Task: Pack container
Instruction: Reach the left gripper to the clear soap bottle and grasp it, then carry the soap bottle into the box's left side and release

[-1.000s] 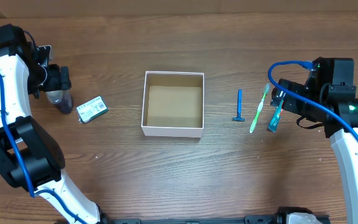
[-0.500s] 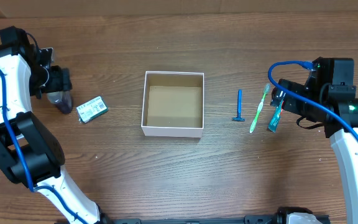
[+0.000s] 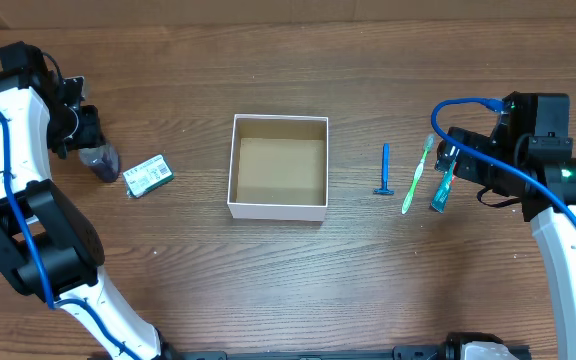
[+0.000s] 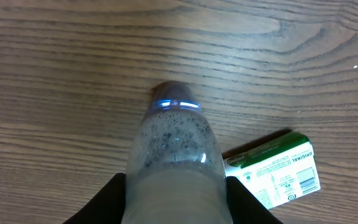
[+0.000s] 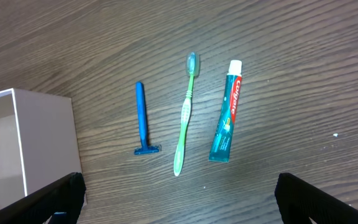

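The container [image 3: 278,209], a white box with a brown inside, stands open and empty mid-table; its corner [image 5: 42,143] shows in the right wrist view. At far left my left gripper [image 4: 176,202] is shut on a clear bottle [image 4: 174,155] holding cloudy liquid and foam, its dark base end [image 4: 169,92] pointing away. From overhead the bottle [image 3: 100,160] stands by the table's left side. My right gripper [image 5: 179,202] hangs open above a blue razor [image 5: 142,121], a green toothbrush [image 5: 185,118] and a toothpaste tube [image 5: 226,118], holding nothing.
A white-and-green soap packet [image 3: 148,175] lies between the bottle and the container, close beside the bottle [image 4: 275,171]. The razor [image 3: 385,170], toothbrush [image 3: 418,175] and toothpaste [image 3: 441,190] lie in a row right of the container.
My left gripper's jaws have closed onto the bottle, which has shifted slightly. The right arm and the other objects have not moved.
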`<act>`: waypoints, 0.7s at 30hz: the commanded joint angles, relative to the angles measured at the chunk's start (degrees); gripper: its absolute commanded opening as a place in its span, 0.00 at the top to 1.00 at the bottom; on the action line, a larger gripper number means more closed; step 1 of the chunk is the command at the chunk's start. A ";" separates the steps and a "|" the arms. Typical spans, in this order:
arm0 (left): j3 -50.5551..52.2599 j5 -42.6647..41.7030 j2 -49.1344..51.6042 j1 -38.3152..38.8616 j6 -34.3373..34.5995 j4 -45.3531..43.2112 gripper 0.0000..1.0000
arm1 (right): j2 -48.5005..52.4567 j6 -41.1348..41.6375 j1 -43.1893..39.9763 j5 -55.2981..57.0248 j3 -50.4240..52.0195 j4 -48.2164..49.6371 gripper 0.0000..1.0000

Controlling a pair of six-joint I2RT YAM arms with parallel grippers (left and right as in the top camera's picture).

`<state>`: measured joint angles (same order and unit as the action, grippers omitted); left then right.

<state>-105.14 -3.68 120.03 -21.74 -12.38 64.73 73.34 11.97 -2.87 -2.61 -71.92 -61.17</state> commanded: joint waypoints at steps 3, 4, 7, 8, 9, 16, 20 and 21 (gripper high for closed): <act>-2.36 -0.42 -0.98 0.42 2.38 1.27 0.96 | -0.68 0.44 -0.37 4.13 -1.55 -0.52 0.00; -3.26 -0.72 -2.27 0.57 3.06 1.81 0.96 | -1.22 1.62 -0.87 4.98 -1.55 -0.35 0.00; -8.02 -2.60 -10.14 2.73 4.50 4.17 0.96 | -2.58 1.57 -1.81 4.90 -1.55 0.13 0.00; -9.51 -2.56 -12.20 3.80 5.49 5.05 0.96 | -2.56 1.57 -1.81 4.85 -1.55 0.09 0.00; -11.74 -2.56 -14.64 5.55 6.86 6.38 0.96 | -2.51 1.55 -1.81 4.44 -1.55 -0.04 0.00; -25.97 -1.64 -20.94 31.58 17.49 14.93 0.96 | -2.51 1.60 -1.81 3.80 -1.55 -0.92 0.00; -25.81 2.27 -16.96 40.39 23.04 15.10 0.96 | -2.51 1.60 -1.81 3.48 -1.55 -1.16 0.00; -25.79 2.05 -15.19 41.59 23.45 15.52 0.96 | -2.51 1.57 -1.81 2.91 -1.55 -1.14 0.00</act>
<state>-130.87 -4.78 99.79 16.47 5.43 80.03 71.83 13.28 -4.51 0.84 -71.94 -62.59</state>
